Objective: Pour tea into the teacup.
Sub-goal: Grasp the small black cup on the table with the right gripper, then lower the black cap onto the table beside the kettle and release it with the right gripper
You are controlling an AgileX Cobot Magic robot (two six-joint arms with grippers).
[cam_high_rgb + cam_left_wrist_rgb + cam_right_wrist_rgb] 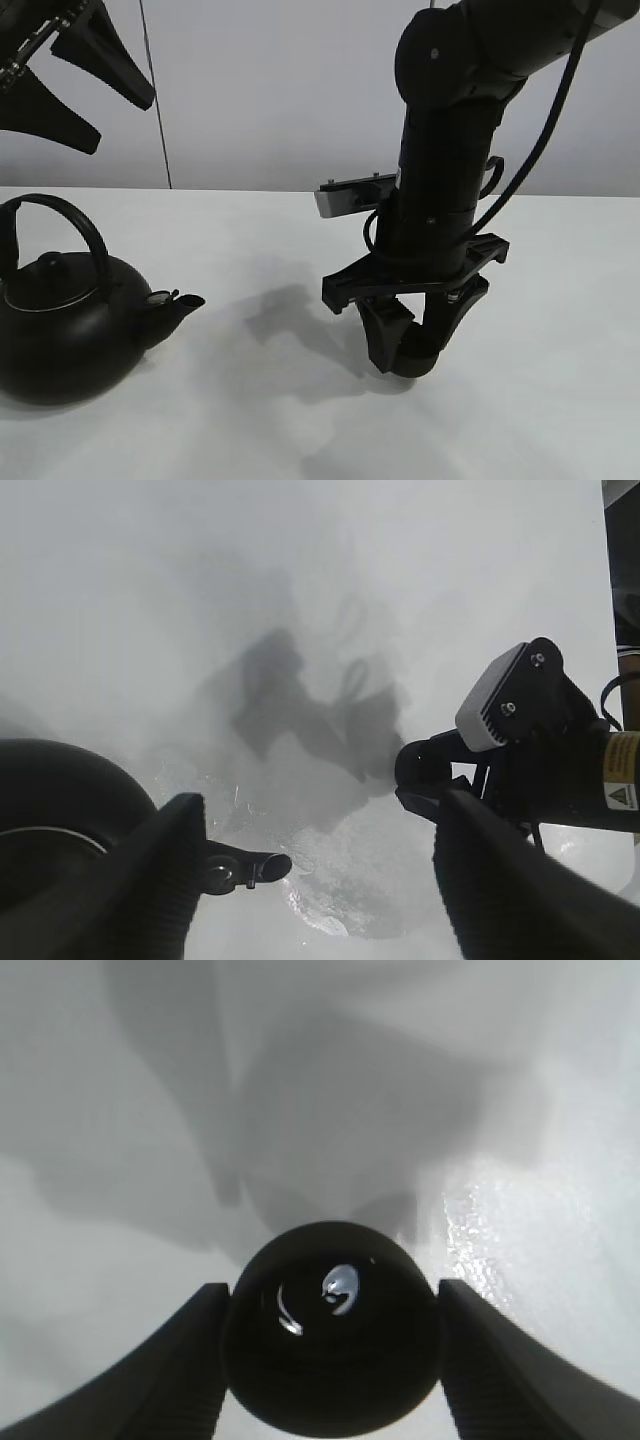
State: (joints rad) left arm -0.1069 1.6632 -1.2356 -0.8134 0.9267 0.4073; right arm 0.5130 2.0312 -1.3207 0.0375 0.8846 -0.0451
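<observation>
The teacup (330, 1360) is sitting on the white tabletop (250, 430), low and right of centre in the high view. Two bright glints (340, 1288) are shining on its dark inside. My right pincer (407, 358) is pointing straight down over it. Its two fingers (190, 1370) are pressing against opposite sides of the cup, so it is gripping the teacup and nothing else. Well apart, at the lower left of the high view, the black teapot (70, 330) is standing upright on the tabletop, with its arched handle up and its spout (180, 303) pointing toward the cup. My left pincer (122, 122) is hanging in the upper left corner, above the teapot and clear of it, its fingers spread wide and holding nothing.
</observation>
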